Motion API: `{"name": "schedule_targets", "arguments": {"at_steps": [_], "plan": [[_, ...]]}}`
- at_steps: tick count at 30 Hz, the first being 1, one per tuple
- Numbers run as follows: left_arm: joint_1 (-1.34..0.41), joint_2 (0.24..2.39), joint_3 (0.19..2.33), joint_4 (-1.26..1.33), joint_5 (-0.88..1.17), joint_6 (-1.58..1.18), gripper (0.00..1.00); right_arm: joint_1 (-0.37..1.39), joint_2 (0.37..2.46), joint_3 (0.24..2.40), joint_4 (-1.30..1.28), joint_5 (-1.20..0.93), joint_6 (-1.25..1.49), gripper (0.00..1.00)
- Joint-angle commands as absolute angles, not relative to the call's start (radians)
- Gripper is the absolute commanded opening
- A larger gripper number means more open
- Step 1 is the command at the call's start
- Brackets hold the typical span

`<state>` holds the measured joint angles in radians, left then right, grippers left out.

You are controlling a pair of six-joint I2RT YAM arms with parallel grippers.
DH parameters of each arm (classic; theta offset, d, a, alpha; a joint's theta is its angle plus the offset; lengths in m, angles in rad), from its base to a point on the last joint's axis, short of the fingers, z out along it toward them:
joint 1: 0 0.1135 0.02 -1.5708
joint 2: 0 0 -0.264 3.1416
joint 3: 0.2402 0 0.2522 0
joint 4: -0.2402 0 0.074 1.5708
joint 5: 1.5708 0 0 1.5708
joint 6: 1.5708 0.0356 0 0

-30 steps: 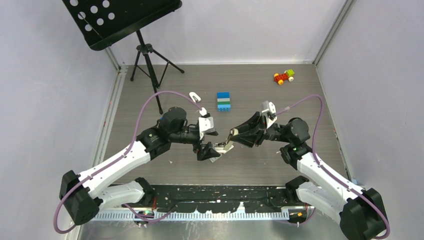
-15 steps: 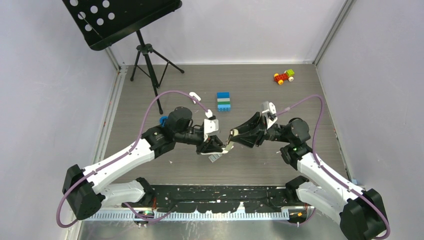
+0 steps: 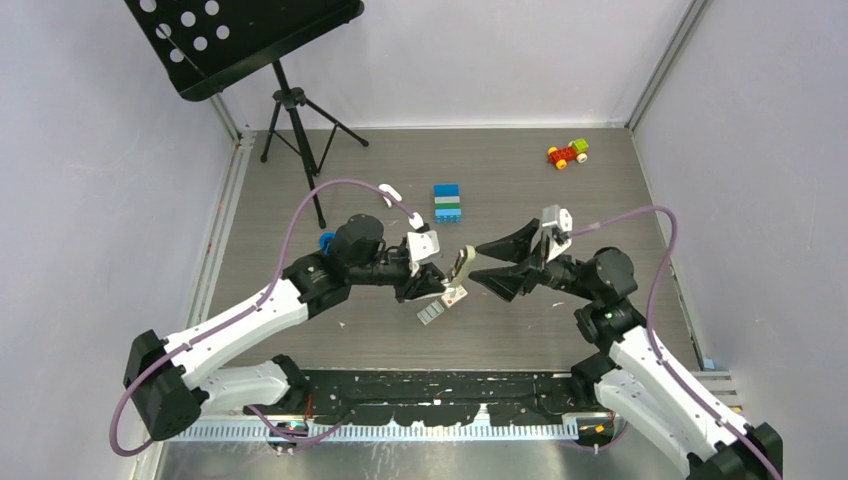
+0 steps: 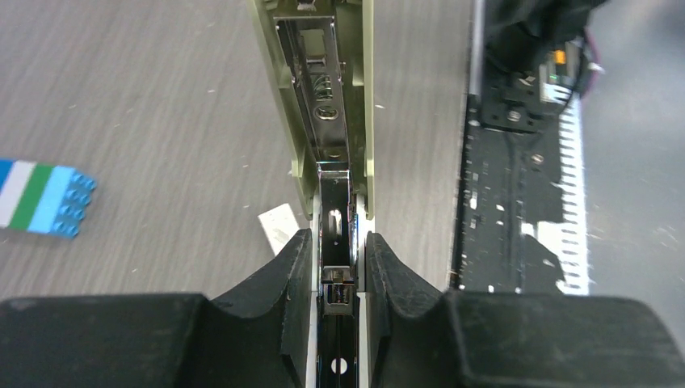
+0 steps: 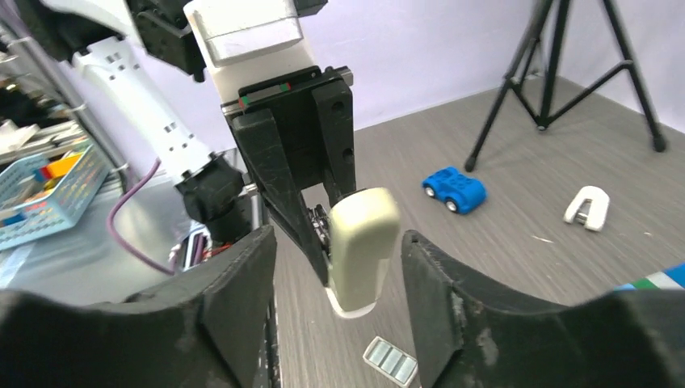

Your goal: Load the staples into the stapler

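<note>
Top external: the left hand [image 3: 443, 283] is clamped on the stapler [image 3: 461, 263], whose top is hinged open. The right hand [image 3: 475, 264] is at its 3 o'clock, fingers apart. The staples [image 3: 431, 314] lie on the bench [image 3: 560, 200] at its 7 o'clock.
Left wrist: both fingers [image 4: 283, 275] pinch the stapler's metal channel.
Right wrist: the spread fingers flank the stapler's beige end without gripping it, and the staples lie at 6 o'clock.

Scene has one stapler [image 3: 460, 263], one staples strip [image 3: 431, 313], one blue car [image 5: 454, 188], one red-yellow car [image 3: 567, 153], one brick stack [image 3: 447, 202], one white clip [image 3: 389, 192], one music stand [image 3: 240, 35].
</note>
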<state>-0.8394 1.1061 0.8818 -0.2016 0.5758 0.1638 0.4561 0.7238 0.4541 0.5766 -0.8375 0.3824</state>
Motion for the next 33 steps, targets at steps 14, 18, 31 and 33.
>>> {"name": "schedule_targets", "arguments": {"at_steps": [14, 18, 31, 33], "plan": [[-0.842, 1.397, 0.839, 0.291, -0.099, -0.158, 0.00, 0.454, 0.217, 0.716, -0.463, 0.115, 0.283, 0.87], [-0.856, 1.536, 0.883, 0.357, -0.154, -0.191, 0.00, 0.454, 0.111, 0.696, -0.496, 0.231, 0.283, 0.92], [-0.914, 1.793, 0.934, 0.571, -0.277, -0.187, 0.00, 0.454, 0.021, 0.616, -0.473, 0.247, 0.235, 0.92], [-0.917, 1.818, 0.943, 0.585, -0.282, -0.190, 0.00, 0.454, 0.013, 0.612, -0.474, 0.242, 0.235, 0.92]]}}
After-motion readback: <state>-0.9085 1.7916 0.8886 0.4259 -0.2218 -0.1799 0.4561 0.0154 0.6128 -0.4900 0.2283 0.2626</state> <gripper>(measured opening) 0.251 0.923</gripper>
